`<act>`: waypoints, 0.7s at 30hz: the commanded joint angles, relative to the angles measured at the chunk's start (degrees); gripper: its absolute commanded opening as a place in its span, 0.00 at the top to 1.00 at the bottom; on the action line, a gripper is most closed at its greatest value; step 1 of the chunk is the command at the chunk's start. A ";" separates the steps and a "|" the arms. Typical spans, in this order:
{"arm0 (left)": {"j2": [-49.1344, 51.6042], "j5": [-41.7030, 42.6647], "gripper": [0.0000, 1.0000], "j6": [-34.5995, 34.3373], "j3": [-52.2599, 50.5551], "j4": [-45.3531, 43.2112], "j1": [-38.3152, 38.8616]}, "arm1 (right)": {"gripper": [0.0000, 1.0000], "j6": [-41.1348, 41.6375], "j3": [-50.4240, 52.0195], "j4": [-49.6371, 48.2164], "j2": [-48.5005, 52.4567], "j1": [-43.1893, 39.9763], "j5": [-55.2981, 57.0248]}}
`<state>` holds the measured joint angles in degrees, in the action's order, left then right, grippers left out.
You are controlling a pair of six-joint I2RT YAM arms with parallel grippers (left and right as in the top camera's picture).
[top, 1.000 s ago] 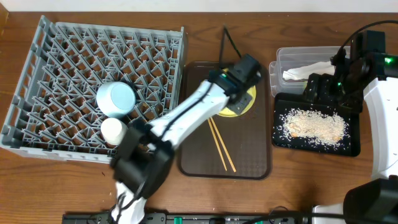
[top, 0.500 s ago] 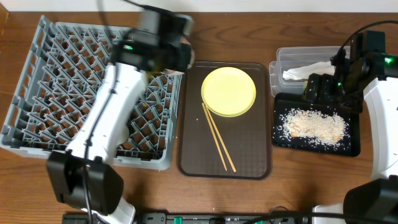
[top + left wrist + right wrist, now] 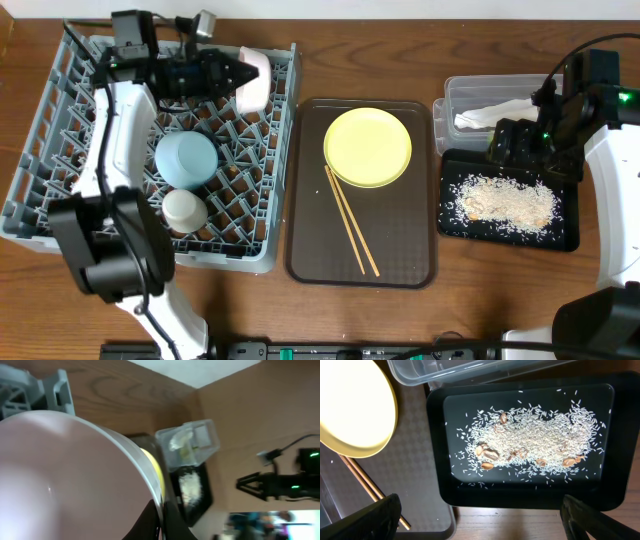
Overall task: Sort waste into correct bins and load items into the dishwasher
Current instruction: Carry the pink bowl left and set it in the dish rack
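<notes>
Left hand point(image 3: 235, 75) grips white bowl point(image 3: 253, 82) | rack point(image 3: 60, 175): blue bowl point(image 3: 186, 158), cup point(image 3: 184, 209)

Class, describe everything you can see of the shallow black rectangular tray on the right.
The shallow black rectangular tray looks like glossy plastic, with rounded corners and a low rim. It lies flat on the wooden table, beside the dark brown serving tray and next to the clear plastic tub. Beige rice grains with a few brown bits cover its floor.
</notes>
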<state>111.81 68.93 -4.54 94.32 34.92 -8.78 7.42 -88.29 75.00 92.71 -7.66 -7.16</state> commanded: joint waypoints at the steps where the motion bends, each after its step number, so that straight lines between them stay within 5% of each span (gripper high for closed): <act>1: 3.28 10.03 0.92 -4.66 0.57 -1.57 -1.88 | 0.01 0.66 -0.09 0.04 -1.20 -0.26 0.28; 9: 8.59 9.90 0.91 -6.64 0.57 -2.05 -5.79 | 0.01 0.61 -0.09 0.22 -1.20 -0.20 0.31; 16: 8.87 1.88 0.36 -6.73 0.50 -2.01 -10.25 | 0.01 0.61 -0.09 0.22 -1.20 -0.20 0.31; 21: 8.68 0.85 0.17 -6.78 0.52 -2.01 -14.14 | 0.01 0.61 -0.09 0.28 -1.20 -0.20 0.28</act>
<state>119.81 71.31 -11.86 94.32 32.95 -20.27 7.42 -88.29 75.20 92.71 -7.66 -7.14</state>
